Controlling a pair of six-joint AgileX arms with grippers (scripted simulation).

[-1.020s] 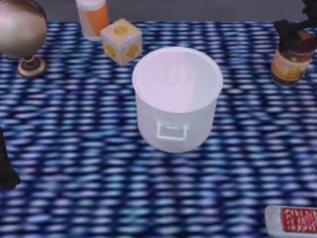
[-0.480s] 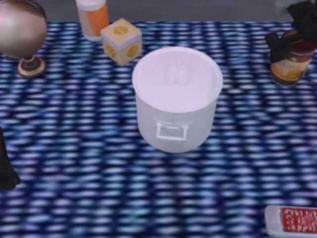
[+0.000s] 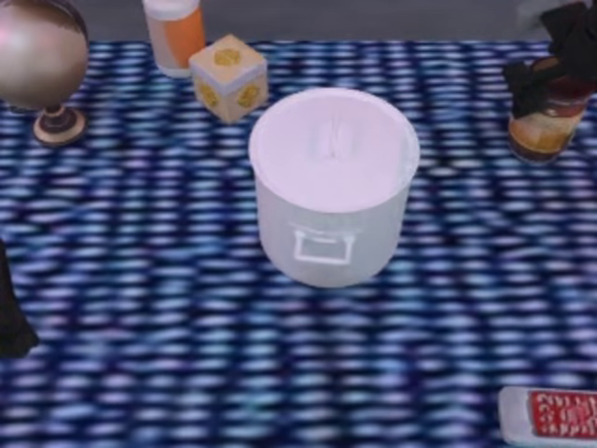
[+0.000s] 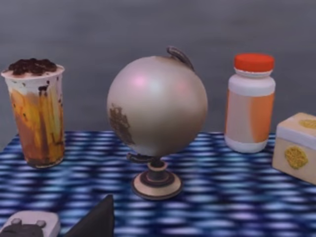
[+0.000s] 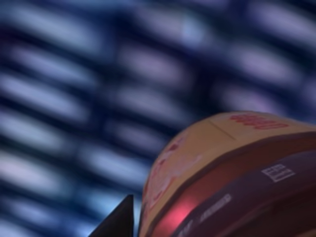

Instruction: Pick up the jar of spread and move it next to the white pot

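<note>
Jaws of the right gripper straddle the jar, grip unclear; its yellow label carries unreadable red print. Left gripper sits parked, jaws unclear.

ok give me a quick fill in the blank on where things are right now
1. The right gripper is down at the ____, near the table's right edge.
2. The pot wears a flat white ____.
3. The cube stands between the pot and the ____ bottle.
4. The left arm is parked at the table's ____ edge.

Missing words: jar; lid; orange; left
</note>
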